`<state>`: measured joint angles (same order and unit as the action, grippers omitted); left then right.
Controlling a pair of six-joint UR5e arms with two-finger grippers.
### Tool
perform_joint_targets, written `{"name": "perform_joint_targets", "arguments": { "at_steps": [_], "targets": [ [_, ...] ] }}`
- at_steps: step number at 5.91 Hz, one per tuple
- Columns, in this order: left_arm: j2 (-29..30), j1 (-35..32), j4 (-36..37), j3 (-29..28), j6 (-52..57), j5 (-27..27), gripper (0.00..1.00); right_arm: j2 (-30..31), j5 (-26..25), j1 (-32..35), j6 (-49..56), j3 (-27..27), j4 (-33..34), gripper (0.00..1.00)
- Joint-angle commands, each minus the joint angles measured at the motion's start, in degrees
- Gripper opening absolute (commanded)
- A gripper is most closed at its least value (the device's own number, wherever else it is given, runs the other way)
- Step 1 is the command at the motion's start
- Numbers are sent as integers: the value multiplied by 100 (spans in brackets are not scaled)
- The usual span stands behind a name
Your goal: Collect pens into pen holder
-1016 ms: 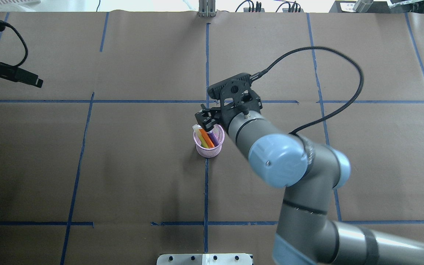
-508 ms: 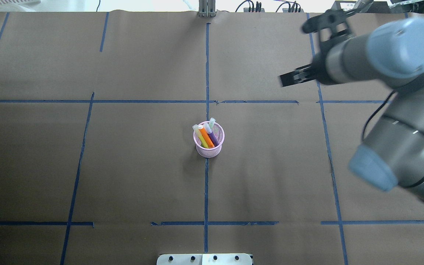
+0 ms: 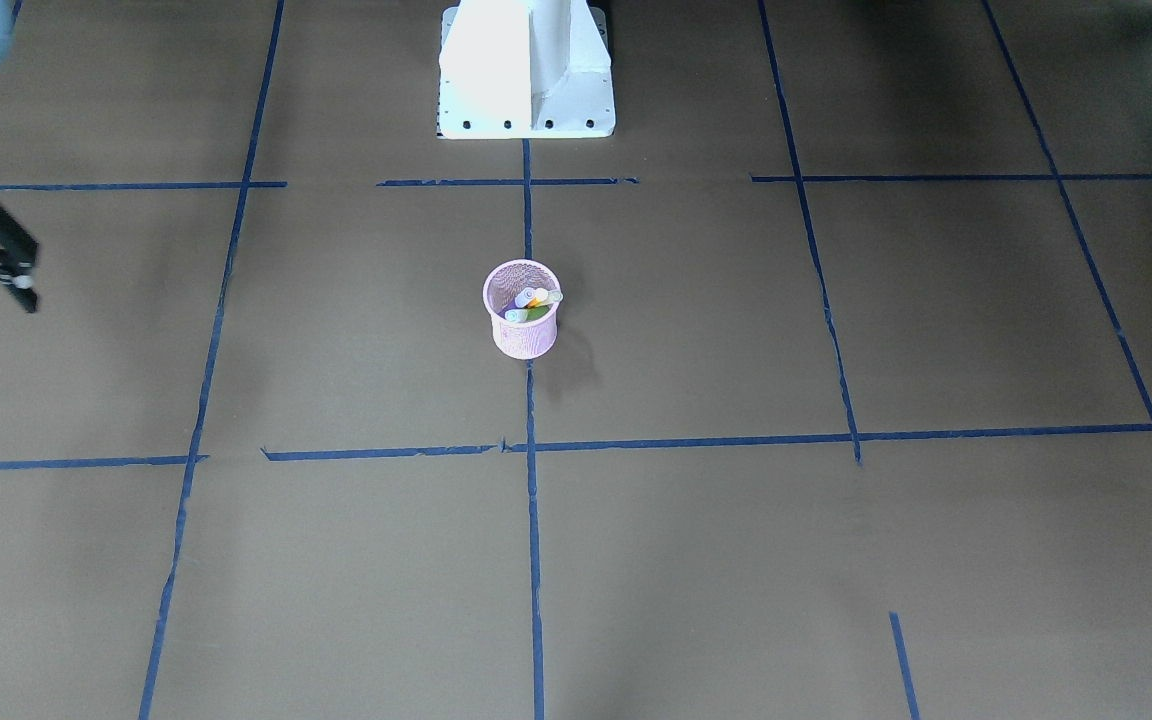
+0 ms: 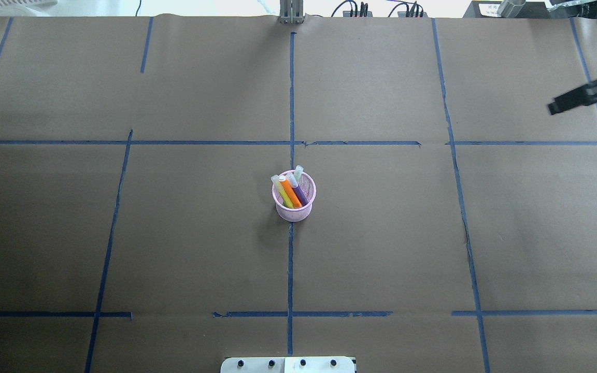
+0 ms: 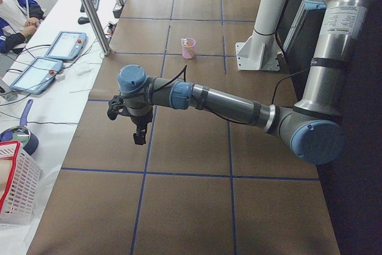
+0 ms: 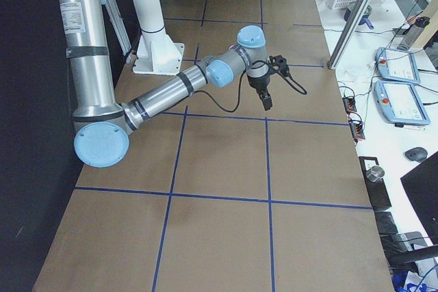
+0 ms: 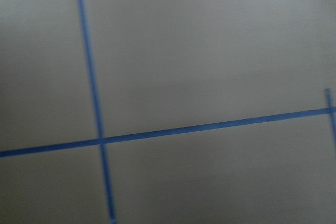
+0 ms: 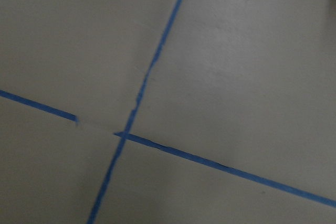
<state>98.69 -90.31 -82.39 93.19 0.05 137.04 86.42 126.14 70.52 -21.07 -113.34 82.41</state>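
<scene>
Three pens stand together in the pen holder: the purple pen, the orange pen and the green pen. Their pale caps point up and away from the robot. They lean rather than stand straight, most likely because each is longer than the cup is deep, so the lower end settles at the bottom while the barrel rests toward the far rim. A further pale cap pokes above that rim, and I cannot tell whether it belongs to one of these three or to another pen. The holder is upright at the middle of the table, on the central blue tape line just on the robot's side of a cross line. That is a sensible spot, within reach of both arms. No pen lies loose anywhere on the table, so I judge the collecting finished. Both arms hang well apart from the cup, out toward opposite ends of the table, which fits a parked pose that leaves the cup unobstructed. The right gripper hovers over bare table at the far right and points downward. It shows plainly in the right view, and its jaws are spread. The left gripper shows only in the left view, pointing down above the table, and its jaws are spread too. Both wrist views show nothing but brown covering and tape, apart from a bit of equipment in the top right corner of the right one.
</scene>
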Motion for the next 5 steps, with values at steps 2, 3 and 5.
{"name": "perform_joint_targets", "arguments": {
  "at_steps": [2, 3, 5],
  "targets": [
    [-620, -277, -389, -494, 136, -2, 100, 1137, 851, 1024, 557, 839, -250, 100],
    [-745, -277, -610, -494, 118, 15, 100, 1166, 851, 1025, 542, 953, -252, 100],
    [-746, -277, -621, -512, 135, 7, 100, 1272, 990, 1277, 612, 1435, -269, 100]
  ]
}}
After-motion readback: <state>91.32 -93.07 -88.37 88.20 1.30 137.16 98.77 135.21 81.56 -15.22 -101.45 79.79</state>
